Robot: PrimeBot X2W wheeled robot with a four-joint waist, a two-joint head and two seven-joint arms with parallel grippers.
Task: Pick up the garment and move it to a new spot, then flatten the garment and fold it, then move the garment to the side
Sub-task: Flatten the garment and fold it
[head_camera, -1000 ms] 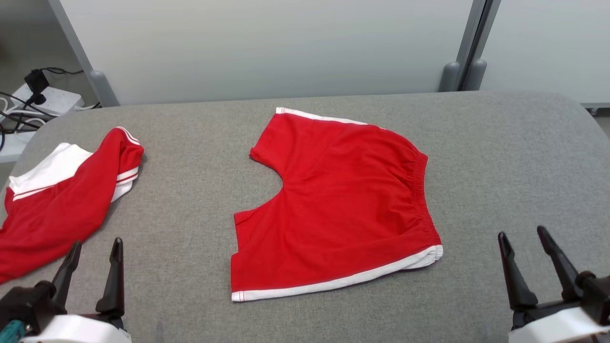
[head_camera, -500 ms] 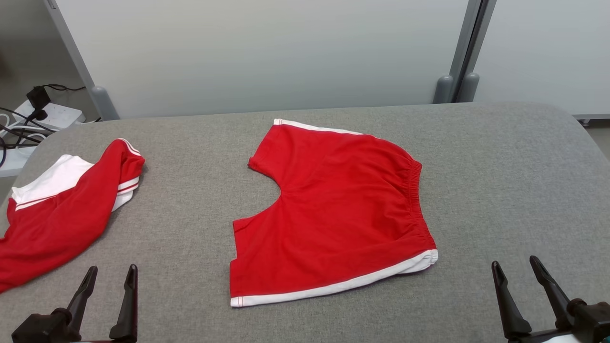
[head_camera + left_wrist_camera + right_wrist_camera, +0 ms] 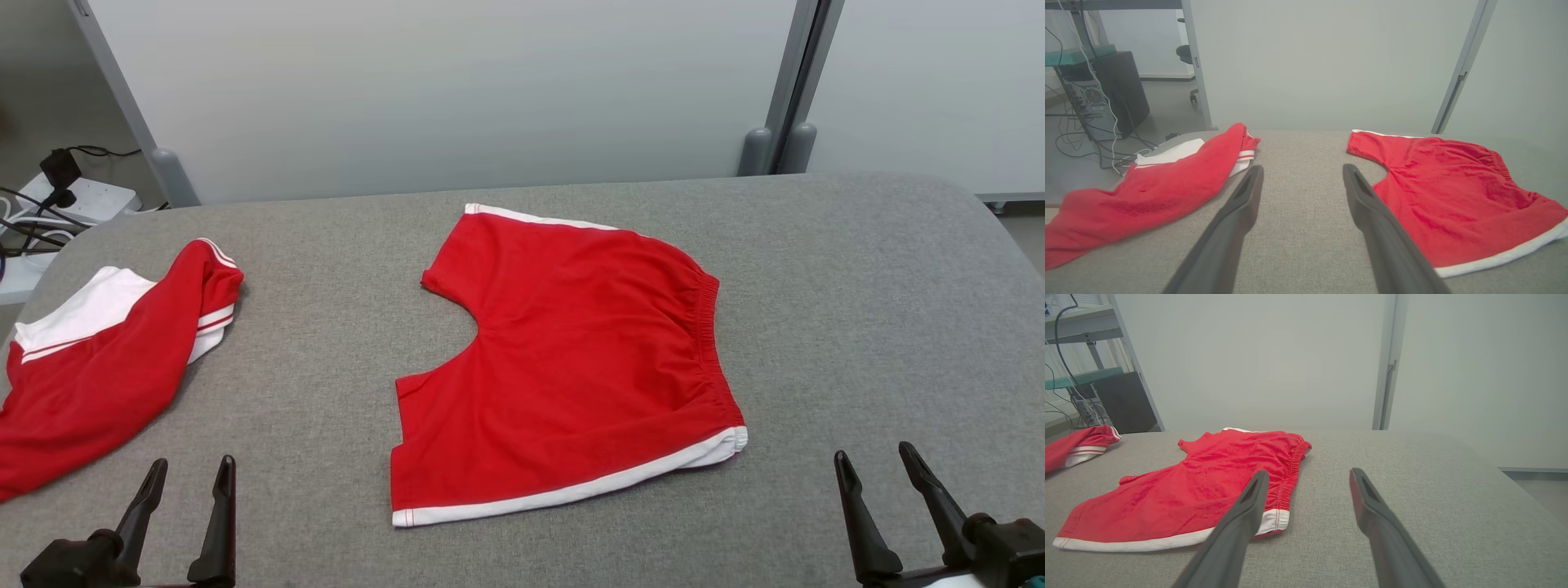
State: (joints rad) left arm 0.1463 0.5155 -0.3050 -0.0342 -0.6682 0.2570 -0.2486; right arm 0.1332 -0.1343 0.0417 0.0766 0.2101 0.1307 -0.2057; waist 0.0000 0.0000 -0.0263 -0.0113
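A pair of red shorts point(image 3: 580, 359) with white side stripes and an elastic waistband lies spread flat in the middle of the grey padded table point(image 3: 857, 278); the same garment shows as red shorts point(image 3: 1449, 196) in the left wrist view and red shorts point(image 3: 1208, 486) in the right wrist view. My left gripper point(image 3: 193, 461) is open at the near left, apart from the cloth, with bare table between its fingers point(image 3: 1237, 212). My right gripper point(image 3: 873, 451) is open at the near right, a little off the waistband corner, its fingers point(image 3: 1376, 514) empty.
A second red and white garment point(image 3: 106, 359) lies crumpled at the table's left edge, partly hanging over it. Grey partition panels point(image 3: 457, 90) stand behind the table. A power strip and cables point(image 3: 57, 204) lie on the floor at the far left.
The head view has tilted slightly. Both grippers sit lower in it than a second ago, drawn back toward the near edge and still open. Neither garment has moved.
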